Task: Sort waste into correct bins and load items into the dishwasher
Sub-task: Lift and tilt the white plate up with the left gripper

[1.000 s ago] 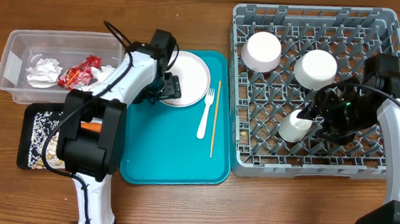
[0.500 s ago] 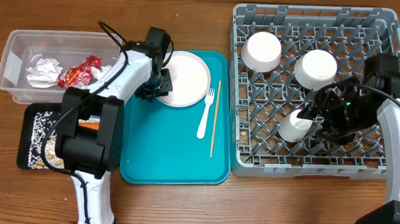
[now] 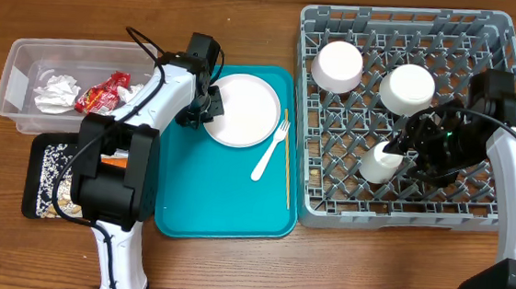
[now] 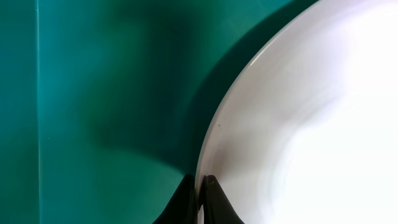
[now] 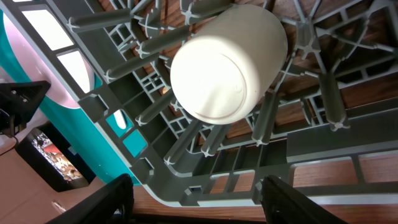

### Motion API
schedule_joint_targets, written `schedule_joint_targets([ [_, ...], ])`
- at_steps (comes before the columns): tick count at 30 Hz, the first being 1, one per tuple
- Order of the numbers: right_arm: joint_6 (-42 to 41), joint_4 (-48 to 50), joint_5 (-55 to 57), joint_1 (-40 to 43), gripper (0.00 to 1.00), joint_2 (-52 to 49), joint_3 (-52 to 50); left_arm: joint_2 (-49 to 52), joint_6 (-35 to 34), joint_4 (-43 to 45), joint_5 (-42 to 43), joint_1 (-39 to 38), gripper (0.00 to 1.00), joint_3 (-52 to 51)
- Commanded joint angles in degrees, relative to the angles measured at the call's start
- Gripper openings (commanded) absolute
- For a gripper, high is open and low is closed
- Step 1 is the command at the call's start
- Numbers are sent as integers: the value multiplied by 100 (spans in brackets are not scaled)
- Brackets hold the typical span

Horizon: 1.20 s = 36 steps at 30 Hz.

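On the teal tray lies the round pale plate [image 3: 247,112]. My left gripper [image 3: 208,105] is shut on its left rim, and in the left wrist view the two dark fingertips [image 4: 214,198] pinch the plate [image 4: 298,124] edge. A white fork [image 3: 269,155] and a thin chopstick [image 3: 286,161] lie just right of the plate. My right gripper [image 3: 413,144] hangs open over the dish rack [image 3: 496,52], above a small white cup [image 5: 227,65] lying on its side among the pegs. Two white bowls [image 3: 338,66] [image 3: 407,88] sit upside down in the rack.
The clear tub [image 3: 17,66] at the left holds crumpled napkins [image 3: 55,93] and a red wrapper [image 3: 102,93]. The black tray [image 3: 33,191] in front of it holds crumbs. The teal tray [image 3: 216,206] lies between the bins and the rack.
My left gripper has shut on the plate's rim. The plate slid a little right and forward, pushing the fork askew and the chopstick to the right. The right arm has not moved.
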<state>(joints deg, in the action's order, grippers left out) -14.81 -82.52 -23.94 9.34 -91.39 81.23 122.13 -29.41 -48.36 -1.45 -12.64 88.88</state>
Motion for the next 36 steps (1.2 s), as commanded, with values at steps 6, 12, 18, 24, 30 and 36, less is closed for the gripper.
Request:
schedule_joint_targets([
  [6,15,-11,101,2,70,9,48,90,111,-811,-236,94,4,562],
  [12,15,11,98,4,100,9,48,-273,111,-1305,-256,116,4,1150],
  [18,20,-2,98,2,100,9,48,-1222,116,-1700,-157,26,4,1185],
  [24,332,-74,-52,2,80,9,48,-2120,481,-2232,391,-210,4,1185],
  [30,527,-120,-828,-76,4,9,48,-2479,529,-2428,1023,-658,4,1185],
  [36,778,-116,-935,-459,25,9,48,-2470,546,-2415,981,-1134,4,1099],
])
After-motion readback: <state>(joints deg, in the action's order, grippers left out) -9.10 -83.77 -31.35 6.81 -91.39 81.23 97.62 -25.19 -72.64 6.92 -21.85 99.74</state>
